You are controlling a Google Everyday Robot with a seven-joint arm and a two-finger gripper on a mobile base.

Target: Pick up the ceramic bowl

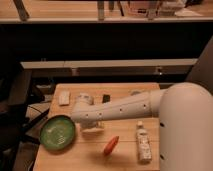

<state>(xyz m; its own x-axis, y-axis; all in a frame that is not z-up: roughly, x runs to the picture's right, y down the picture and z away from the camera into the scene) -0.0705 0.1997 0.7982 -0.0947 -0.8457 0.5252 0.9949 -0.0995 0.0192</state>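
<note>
Dim room beyond my wooden tabletop [85,159].
Dark wall [100,40], pale ledge [110,64] across it, lit wooden counter [65,10] above; my gripper [91,129] hangs over the tabletop's left half.

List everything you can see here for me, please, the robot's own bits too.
ceramic bowl: one, glossy green, front left of the table.
slim thing: one, orange-red, front middle, right of the bowl; I cannot tell what it is.
bottle: one, white, lying down, front right.
flat packet: one, white, back left.
small block: one, black, back middle.
table: one, light wood.
shelf board: one, pale, behind the table.
arm: one, white, reaching in from the right across the table.
gripper: one, pale, under the arm's tip, just right of the bowl.
</note>
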